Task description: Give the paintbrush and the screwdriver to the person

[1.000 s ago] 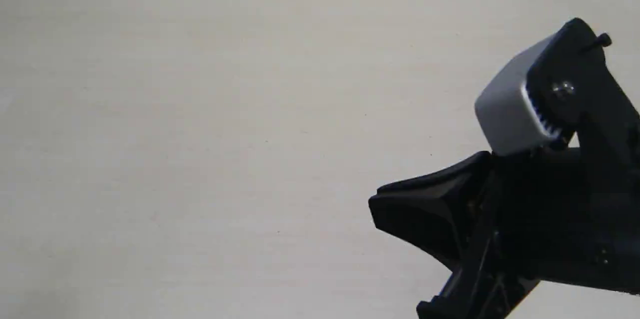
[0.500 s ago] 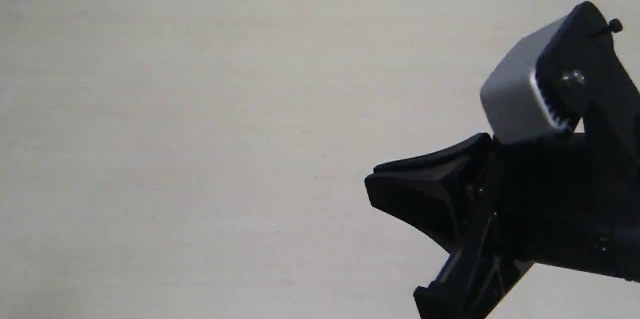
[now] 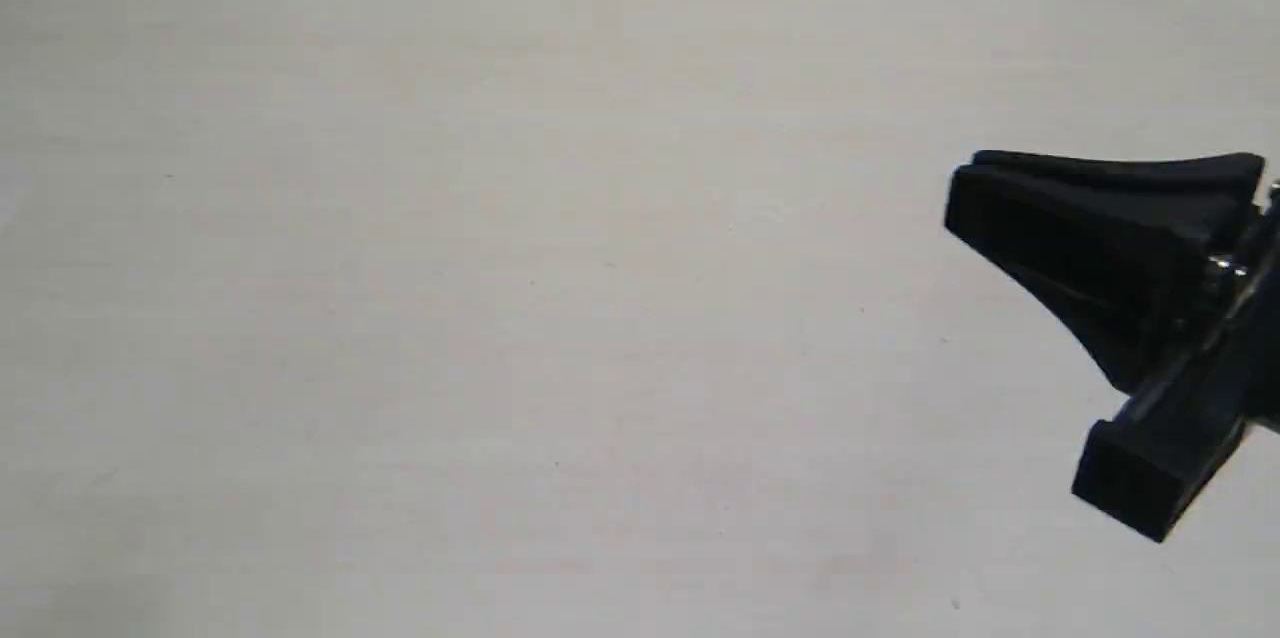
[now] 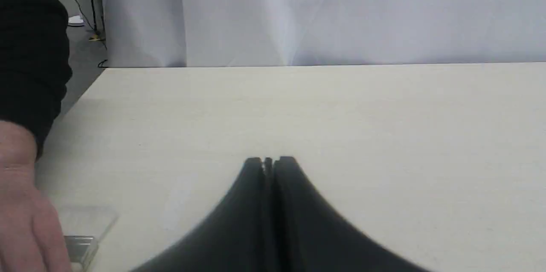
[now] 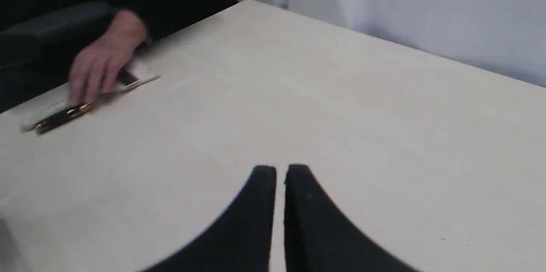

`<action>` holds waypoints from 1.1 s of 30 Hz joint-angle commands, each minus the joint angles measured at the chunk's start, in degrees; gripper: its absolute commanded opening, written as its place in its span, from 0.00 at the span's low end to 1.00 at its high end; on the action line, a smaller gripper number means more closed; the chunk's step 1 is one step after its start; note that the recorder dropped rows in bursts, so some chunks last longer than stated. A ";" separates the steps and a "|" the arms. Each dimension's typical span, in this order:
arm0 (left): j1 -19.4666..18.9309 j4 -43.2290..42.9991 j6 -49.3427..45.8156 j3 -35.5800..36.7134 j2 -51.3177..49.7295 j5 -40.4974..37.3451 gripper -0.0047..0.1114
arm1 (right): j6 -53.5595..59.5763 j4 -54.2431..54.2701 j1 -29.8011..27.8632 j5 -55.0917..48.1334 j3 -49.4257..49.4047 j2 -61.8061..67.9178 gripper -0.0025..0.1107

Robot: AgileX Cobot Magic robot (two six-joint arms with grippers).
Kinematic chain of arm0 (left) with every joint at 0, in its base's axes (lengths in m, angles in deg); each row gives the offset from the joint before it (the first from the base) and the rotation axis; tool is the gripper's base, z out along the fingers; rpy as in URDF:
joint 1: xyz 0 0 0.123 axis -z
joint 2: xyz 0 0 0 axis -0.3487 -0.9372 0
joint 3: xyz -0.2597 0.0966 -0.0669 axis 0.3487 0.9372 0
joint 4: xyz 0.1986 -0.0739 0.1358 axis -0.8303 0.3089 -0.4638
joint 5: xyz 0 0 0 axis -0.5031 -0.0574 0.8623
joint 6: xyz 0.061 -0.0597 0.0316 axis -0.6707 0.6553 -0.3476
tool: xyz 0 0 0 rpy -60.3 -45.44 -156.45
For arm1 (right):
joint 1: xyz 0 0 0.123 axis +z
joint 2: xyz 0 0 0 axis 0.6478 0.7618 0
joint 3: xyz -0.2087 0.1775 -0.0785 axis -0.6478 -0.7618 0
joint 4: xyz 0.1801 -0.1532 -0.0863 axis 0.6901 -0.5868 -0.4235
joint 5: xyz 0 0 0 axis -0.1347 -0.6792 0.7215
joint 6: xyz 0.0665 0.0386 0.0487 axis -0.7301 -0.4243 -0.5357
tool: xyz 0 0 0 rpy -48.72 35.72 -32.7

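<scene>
In the right wrist view the person's hand (image 5: pixel 100 65), with a dark sleeve, rests its fingers on the screwdriver (image 5: pixel 64 114), which lies flat near the table's edge. Its thin shaft (image 5: pixel 143 81) sticks out past the fingers. My right gripper (image 5: pixel 279 170) is well away from it, shut with only a hairline gap and nothing held; its black fingers (image 3: pixel 1090 218) show at the exterior view's right edge. In the left wrist view my left gripper (image 4: pixel 268 161) is shut and empty over bare table. Beside the person's hand (image 4: pixel 21 208) the paintbrush's silver ferrule (image 4: pixel 80 247) and pale bristles (image 4: pixel 87 220) peek out.
The pale wooden table (image 3: pixel 500 268) fills the exterior view. A white curtain (image 4: pixel 341 12) hangs behind its far edge. The person's dark sleeve (image 4: pixel 30 50) is at the table's left side, with floor and cables beyond.
My right arm has pulled back toward the right edge of the exterior view and up the picture; its grey wrist camera housing has left the frame. Nothing was picked up.
</scene>
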 commanded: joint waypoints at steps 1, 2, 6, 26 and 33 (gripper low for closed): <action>0.47 0.25 0.12 0.12 0.14 0.33 0.04 | 0.17 0.49 -5.73 5.44 -5.13 -4.22 0.06; 0.47 0.25 0.12 0.12 0.14 0.33 0.04 | 0.17 0.49 -7.38 6.60 -6.67 -5.56 0.06; 0.47 0.03 0.12 0.12 0.14 0.47 0.04 | 0.17 0.49 -12.95 9.94 -10.90 -10.22 0.06; 0.47 0.03 0.12 0.12 0.14 0.35 0.04 | 0.17 0.49 -37.63 -3.24 -12.70 -29.61 0.06; 0.47 0.03 0.12 0.12 0.14 0.35 0.04 | 0.42 0.49 -40.59 -8.16 -12.70 -35.33 0.06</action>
